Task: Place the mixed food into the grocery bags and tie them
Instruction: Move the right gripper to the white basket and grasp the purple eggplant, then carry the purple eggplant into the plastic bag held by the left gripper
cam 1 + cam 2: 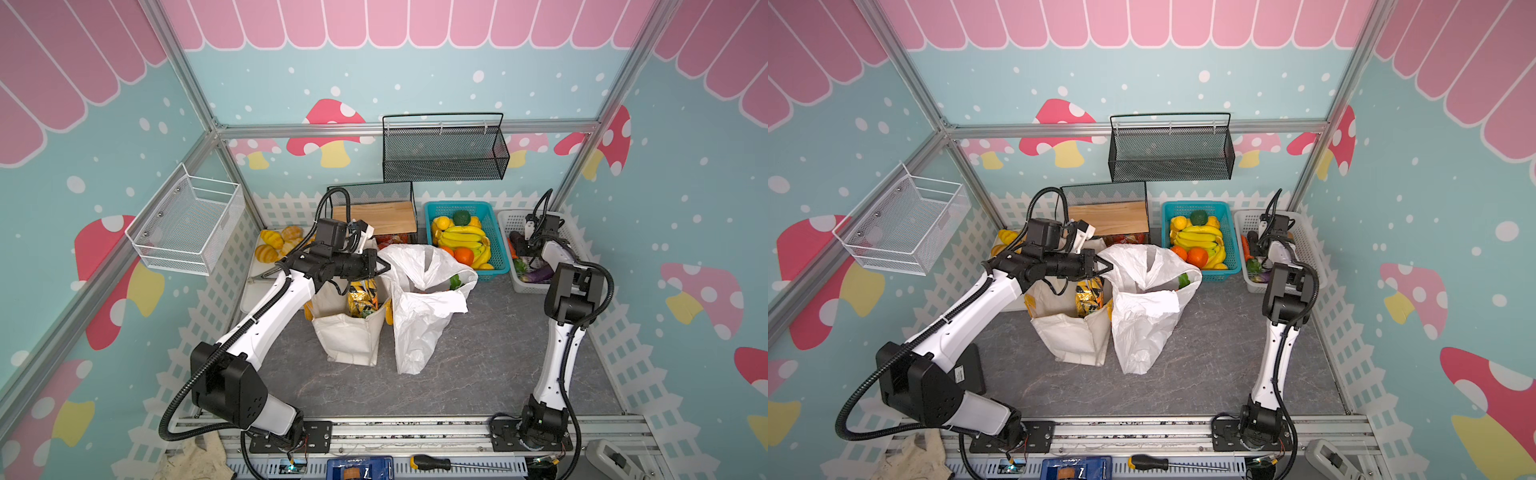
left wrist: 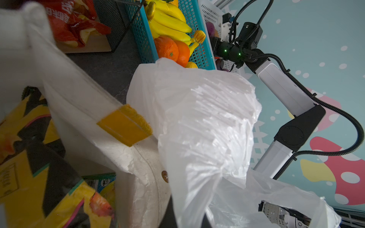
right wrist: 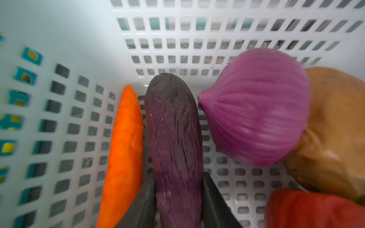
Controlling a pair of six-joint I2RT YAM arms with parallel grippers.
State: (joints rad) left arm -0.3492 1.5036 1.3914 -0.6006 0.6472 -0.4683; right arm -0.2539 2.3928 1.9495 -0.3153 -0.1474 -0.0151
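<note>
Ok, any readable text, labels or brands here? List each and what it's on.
Nothing reads cleanly.
Red snack packet: white Chinese characters, cropped and blurred.
Gold-black packet: boxed small print, too blurred.
Green-white packet: round logo, too small.
Sticker on black panel: too small.

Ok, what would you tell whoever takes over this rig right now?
Left gripper: shut on the plastic bag at its rim.
Right gripper: clasps the eggplant in the white basket, not lifted.
Done: snack packets stand in the tote; something green lies in the plastic bag.
To do: bag the eggplant, likely the carrot and onion beside it too, then tie both bags.
</note>
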